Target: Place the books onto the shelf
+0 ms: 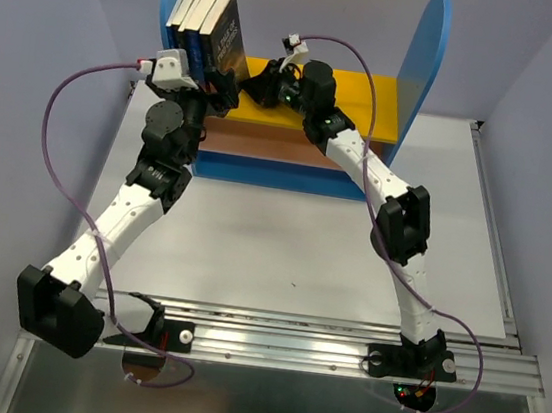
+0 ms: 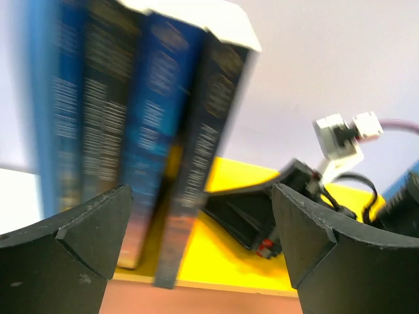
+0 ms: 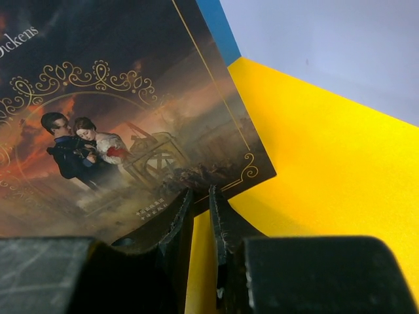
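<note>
Several books (image 1: 208, 22) stand upright at the left end of the shelf's yellow upper board (image 1: 369, 102), against the left blue side panel. Their spines (image 2: 157, 118) fill the left wrist view. My left gripper (image 1: 222, 91) hangs just in front of them, wide open (image 2: 201, 196), with the outermost book's spine (image 2: 206, 150) between its fingers but untouched. My right gripper (image 1: 253, 88) reaches in from the right. Its jaws (image 3: 201, 191) are nearly together, holding nothing, tips against the lower corner of the outermost book's illustrated cover (image 3: 118, 111).
The shelf's right blue panel (image 1: 432, 44) stands tall at the far right. The brown lower board (image 1: 264, 143) and blue base (image 1: 280, 175) lie under the arms. The rest of the yellow board (image 3: 327, 170) carries no books. Purple cables loop from both wrists.
</note>
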`<action>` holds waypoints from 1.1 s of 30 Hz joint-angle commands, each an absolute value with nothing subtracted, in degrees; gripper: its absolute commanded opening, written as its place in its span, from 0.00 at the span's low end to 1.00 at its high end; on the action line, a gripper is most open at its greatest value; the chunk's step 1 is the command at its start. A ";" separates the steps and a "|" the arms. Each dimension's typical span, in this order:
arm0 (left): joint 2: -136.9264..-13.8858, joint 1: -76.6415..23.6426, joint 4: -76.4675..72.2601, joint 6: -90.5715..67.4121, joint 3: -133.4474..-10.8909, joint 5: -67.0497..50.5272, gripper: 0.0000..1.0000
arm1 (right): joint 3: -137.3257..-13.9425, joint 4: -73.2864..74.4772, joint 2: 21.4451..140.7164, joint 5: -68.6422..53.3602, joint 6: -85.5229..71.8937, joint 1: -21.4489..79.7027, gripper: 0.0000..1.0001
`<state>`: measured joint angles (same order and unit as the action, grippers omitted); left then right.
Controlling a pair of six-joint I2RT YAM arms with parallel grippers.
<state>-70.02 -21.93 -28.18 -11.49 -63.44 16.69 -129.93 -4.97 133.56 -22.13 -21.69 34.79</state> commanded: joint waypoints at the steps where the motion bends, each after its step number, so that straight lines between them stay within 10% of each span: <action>1: -63.73 -19.78 -26.11 -14.50 -64.77 18.72 0.99 | -125.33 6.94 135.44 -19.60 -23.29 36.04 0.22; 22: -52.73 -20.48 -11.87 -20.56 -67.32 4.23 0.99 | -121.82 12.74 124.73 -9.23 -23.91 36.04 0.32; 25: -54.31 -21.18 -10.20 -20.65 -69.60 0.28 0.99 | -120.24 14.06 121.48 -5.47 -23.64 36.04 0.48; 28: -57.03 -24.33 -8.01 -19.34 -72.76 -2.03 0.99 | -115.32 14.06 117.35 -2.04 -23.73 36.04 0.98; 33: -60.99 -35.22 -4.66 -14.95 -77.87 6.93 0.99 | -103.65 14.06 105.14 -1.93 -21.01 36.04 1.00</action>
<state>-59.51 -28.49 -5.61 -18.79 -72.62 3.31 -110.59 8.67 112.33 -4.58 -23.14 36.07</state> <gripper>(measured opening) 0.990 0.996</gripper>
